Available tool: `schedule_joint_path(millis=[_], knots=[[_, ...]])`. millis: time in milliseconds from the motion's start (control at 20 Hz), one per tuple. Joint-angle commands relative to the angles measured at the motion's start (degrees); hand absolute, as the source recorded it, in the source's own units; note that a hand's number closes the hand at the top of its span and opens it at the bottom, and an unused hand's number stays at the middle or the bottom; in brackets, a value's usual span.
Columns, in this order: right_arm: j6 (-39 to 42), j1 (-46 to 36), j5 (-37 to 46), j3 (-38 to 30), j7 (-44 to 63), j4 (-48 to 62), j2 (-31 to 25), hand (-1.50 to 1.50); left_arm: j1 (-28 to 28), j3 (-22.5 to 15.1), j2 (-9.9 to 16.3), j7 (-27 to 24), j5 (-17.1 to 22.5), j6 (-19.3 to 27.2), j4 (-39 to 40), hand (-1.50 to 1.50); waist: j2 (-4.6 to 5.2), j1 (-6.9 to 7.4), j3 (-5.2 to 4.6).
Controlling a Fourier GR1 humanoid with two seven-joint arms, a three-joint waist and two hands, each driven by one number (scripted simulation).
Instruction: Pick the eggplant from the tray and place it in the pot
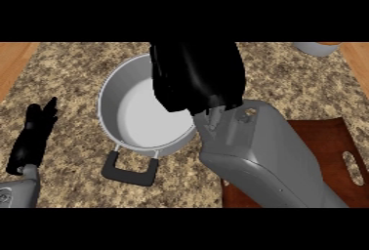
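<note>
The right hand hangs over the right part of the pot, seen from the back, so I cannot tell whether its fingers are curled or what they hold. The eggplant does not show anywhere; it may be hidden under that hand. The pot's dark handle points toward the robot. The brown tray lies at the right, partly covered by the grey forearm. The left hand rests at the left edge, fingers straight and up.
</note>
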Motion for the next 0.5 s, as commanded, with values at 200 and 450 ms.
schedule_joint_path(millis=[200, 450], knots=[[-13.1, -1.68, -11.28, 5.93, 1.06, 16.95, 0.48, 1.5, 1.58, -1.09, -1.47, 0.37, -1.0, 0.68, -2.01, 0.0, 0.09, 1.24, 0.02], [-19.8, -0.28, -17.91, 7.9, -6.26, 25.9, 0.49, -1.5, 1.1, 0.06, -1.07, -3.03, -0.55, 0.1, 2.08, 0.0, 0.33, 0.82, 0.0]])
